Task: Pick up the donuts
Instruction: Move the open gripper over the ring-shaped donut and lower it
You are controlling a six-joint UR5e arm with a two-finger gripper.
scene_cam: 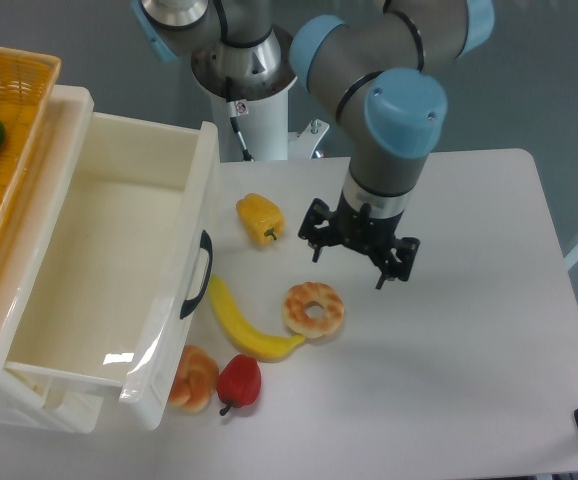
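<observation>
Hovering with the tool (348,265) spread apart well above and right of the donut (314,309), staying high over the table.

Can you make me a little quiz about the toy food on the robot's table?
1. True or false: the donut touches the banana.
2. Which is nearest the drawer's black handle? A) red pepper B) banana C) yellow pepper
3. Fill in: the gripper hangs above the table with its jaws ____.

Key: 1 true, the banana's tip meets the donut's edge. 2 B. 3 open, holding nothing.
</observation>
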